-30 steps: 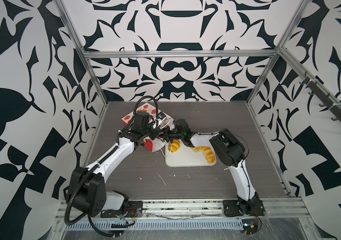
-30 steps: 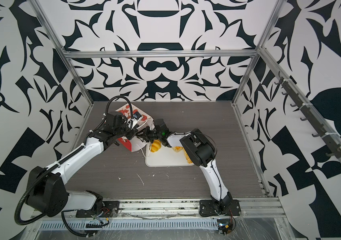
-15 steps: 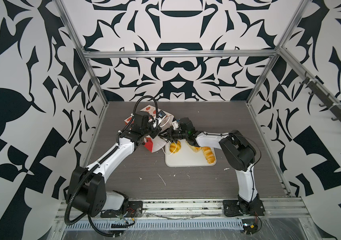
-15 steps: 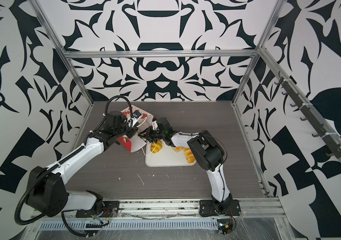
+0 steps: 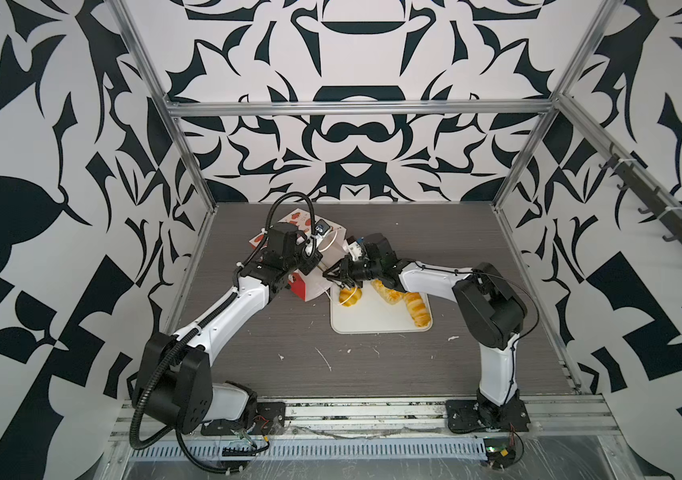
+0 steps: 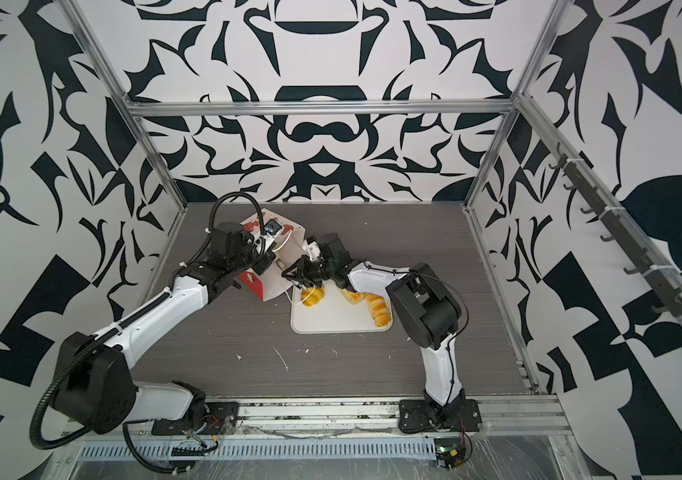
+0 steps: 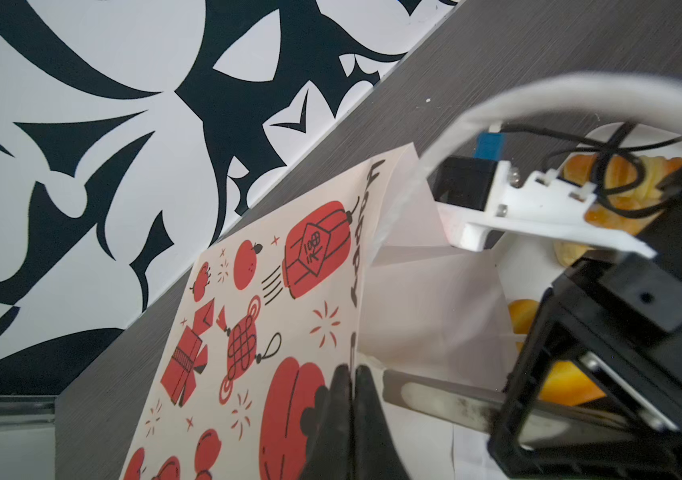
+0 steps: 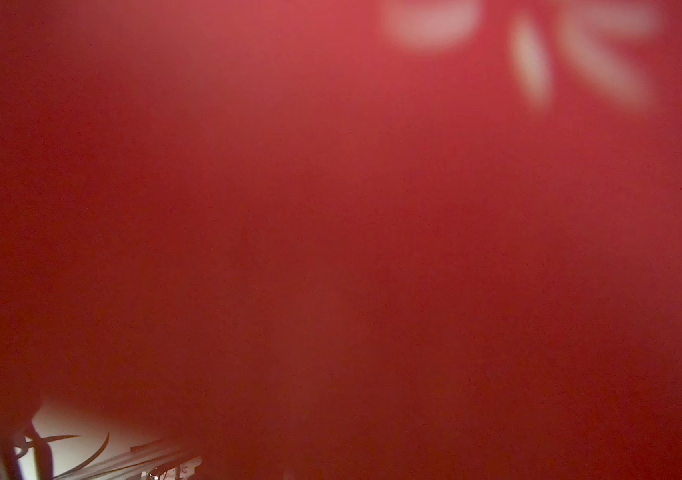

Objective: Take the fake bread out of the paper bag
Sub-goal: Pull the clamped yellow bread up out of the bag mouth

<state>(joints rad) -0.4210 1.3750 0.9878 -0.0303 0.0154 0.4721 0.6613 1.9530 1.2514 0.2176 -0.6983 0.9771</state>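
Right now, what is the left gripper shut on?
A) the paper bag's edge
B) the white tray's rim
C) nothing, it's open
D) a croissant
A: in the left wrist view the left gripper is pinched shut on the rim of the paper bag, right at the end of its red-printed side panel.

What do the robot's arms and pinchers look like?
Both have smooth white shells between chunky black joints. The left arm carries a ribbed black hose; the right arm has thin black wires along it. The left gripper and the right gripper are black and taper to slim tips.
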